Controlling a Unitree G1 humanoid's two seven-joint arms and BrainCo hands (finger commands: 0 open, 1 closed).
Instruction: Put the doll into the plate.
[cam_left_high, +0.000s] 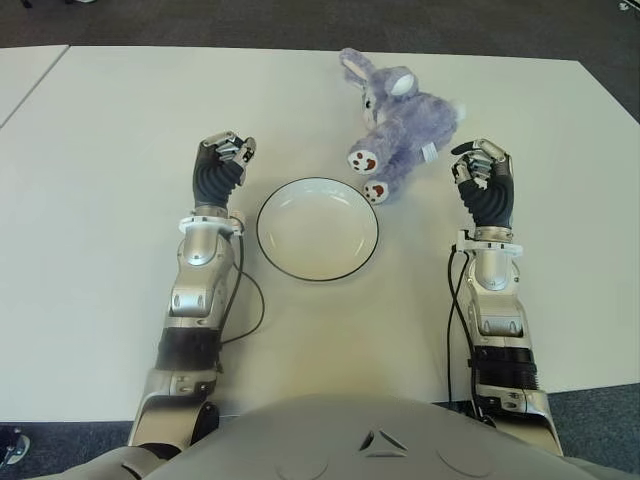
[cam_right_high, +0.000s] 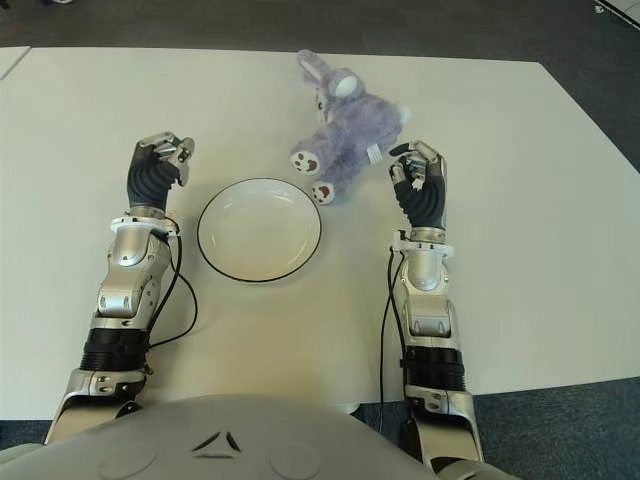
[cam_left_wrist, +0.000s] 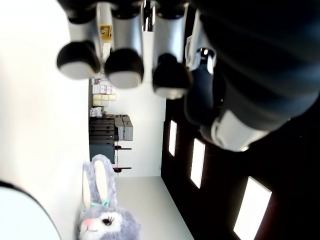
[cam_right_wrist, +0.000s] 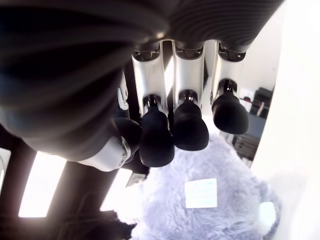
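The doll (cam_left_high: 400, 120) lies on the surface (cam_left_high: 100, 150) just beyond the plate (cam_left_high: 318, 228), the right robot hand (cam_left_high: 482, 165) beside it empty and half-curled for reaching, the left robot hand (cam_left_high: 226, 155) empty beside the plate.

doll (cam_right_high: 345, 125) beyond plate (cam_right_high: 259, 229); right hand (cam_right_high: 420, 185) beside doll; left hand (cam_right_high: 158, 170) idle

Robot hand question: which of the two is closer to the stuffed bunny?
The right robot hand, just beside the bunny; the left robot hand is across the plate.

Silver arms, black-ribbed wrists, black cables
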